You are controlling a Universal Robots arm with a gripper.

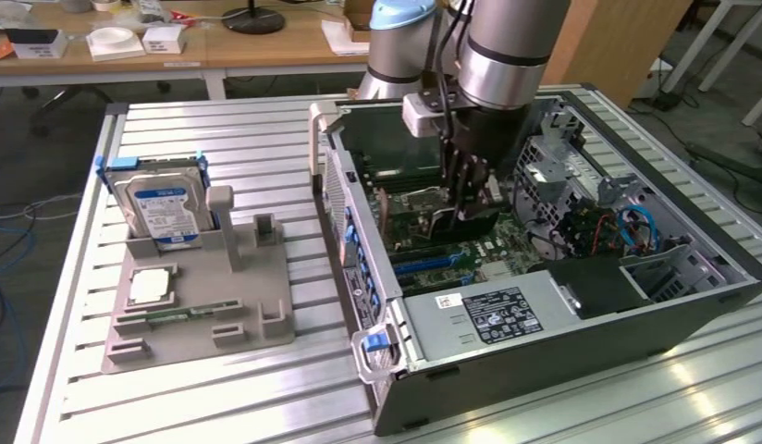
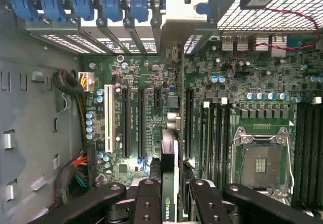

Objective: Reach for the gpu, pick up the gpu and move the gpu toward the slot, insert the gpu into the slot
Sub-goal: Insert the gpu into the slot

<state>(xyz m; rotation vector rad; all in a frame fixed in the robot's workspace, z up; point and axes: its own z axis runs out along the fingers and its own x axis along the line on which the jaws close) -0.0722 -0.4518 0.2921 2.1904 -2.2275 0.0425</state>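
From the exterior view I have the claw [image 1: 470, 205] lowered inside the open computer case [image 1: 677, 305], above the motherboard [image 1: 492, 248], with the gpu [image 1: 461, 220] a dark card hanging edge-down between its fingers. Well off toward the exterior view's left of the claw, the grey fixture tray [image 1: 196, 305] on the slatted table [image 1: 233, 139] holds the blue-labelled hard drive [image 1: 163, 211] upright. From the wrist view I see the claw [image 2: 170, 204] clenched on the gpu [image 2: 168, 183], its black fingers [image 2: 149, 204] pressing both faces of the thin card, which stands on edge just ahead of them, over the motherboard [image 2: 262, 118] and in line with the long black expansion slots [image 2: 142, 123].
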